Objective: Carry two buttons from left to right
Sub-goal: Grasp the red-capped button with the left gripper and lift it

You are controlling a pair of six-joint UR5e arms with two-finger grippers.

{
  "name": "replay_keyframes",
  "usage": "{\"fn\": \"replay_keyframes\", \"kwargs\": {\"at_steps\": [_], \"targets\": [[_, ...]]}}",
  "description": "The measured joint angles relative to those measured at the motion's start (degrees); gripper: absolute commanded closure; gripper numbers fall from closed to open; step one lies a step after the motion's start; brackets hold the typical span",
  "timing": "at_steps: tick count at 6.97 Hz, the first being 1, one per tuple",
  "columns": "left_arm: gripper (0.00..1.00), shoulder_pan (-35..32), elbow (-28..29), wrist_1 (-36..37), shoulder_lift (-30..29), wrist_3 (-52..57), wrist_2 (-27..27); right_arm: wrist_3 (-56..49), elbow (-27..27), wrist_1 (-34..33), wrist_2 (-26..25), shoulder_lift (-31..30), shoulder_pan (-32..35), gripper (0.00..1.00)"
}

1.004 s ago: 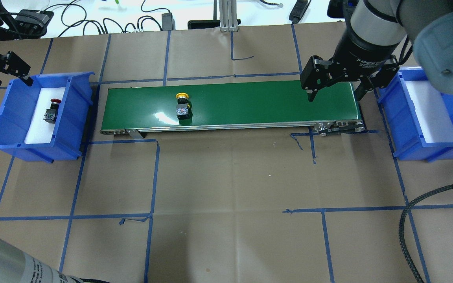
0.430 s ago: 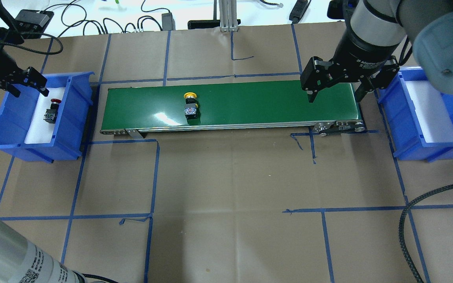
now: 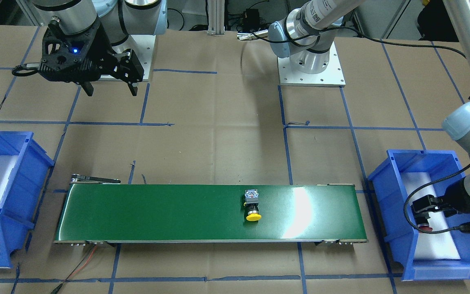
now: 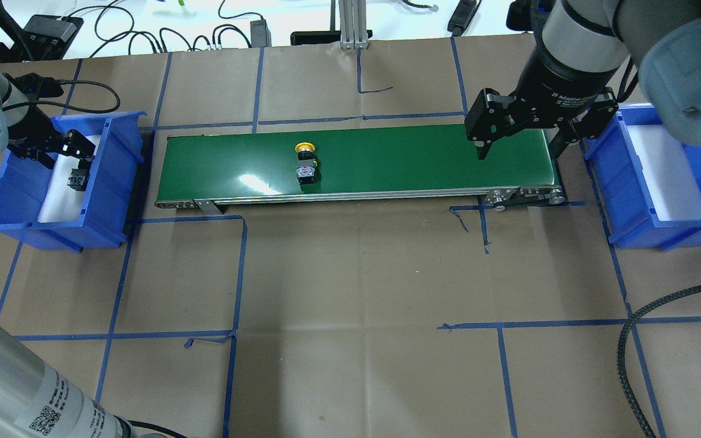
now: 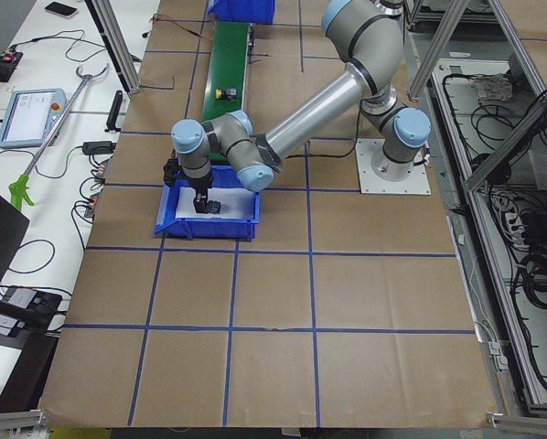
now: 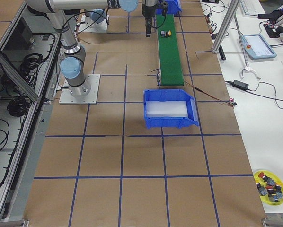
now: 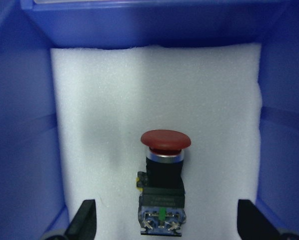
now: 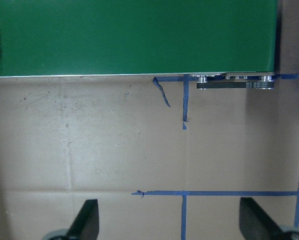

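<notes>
**Left gripper poised over the red button, beyond the belt's left end**

The green conveyor belt (image 4: 387, 158) serves as the reference. In the blue bin (image 4: 120, 182) just off the belt's left end, the red button (image 7: 164, 185) lies on its side on white foam. Its long axis runs crosswise to the belt, with the cap pointing away from the robot and the boxy base toward it. The left gripper (image 7: 167, 216) hangs directly above it with its fingers (image 7: 85, 220) spread wide. One finger stands on either side of the base, clear of it and holding nothing, so the closing line crosses the button's long axis. A straight descent would probably bracket the body or collar.

The yellow button (image 4: 306, 163) rests on the belt, a little left of its middle, on the same heading. The right gripper (image 3: 111, 92) hovers above the table on the robot's side of the belt, also spread and empty. This places it nearer the yellow button, and the left arm is plainly nearer the red one. The second bin (image 4: 630, 201), off the belt's right end, holds no button.
</notes>
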Motion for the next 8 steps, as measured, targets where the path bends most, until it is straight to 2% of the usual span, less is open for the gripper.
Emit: {"fn": "replay_keyframes", "kwargs": {"at_steps": [1, 4, 5, 8], "targets": [[0.13, 0.0, -0.9, 1.5, -0.6, 0.1, 0.0, -0.1, 0.0, -0.2, 0.0, 0.0, 0.0, 0.0], [0.81, 0.1, -1.4, 2.4, -1.2, 0.6, 0.1, -0.1, 0.0, -0.3, -0.2, 0.0, -0.1, 0.0], [0.92, 0.1, -1.1, 2.4, -1.3, 1.1, 0.3, -0.2, 0.0, -0.5, -0.3, 0.0, -0.1, 0.0], [0.95, 0.1, 0.6, 1.6, -0.8, 1.4, 0.3, -0.1, 0.0, -0.5, -0.3, 0.0, -0.1, 0.0]]}}
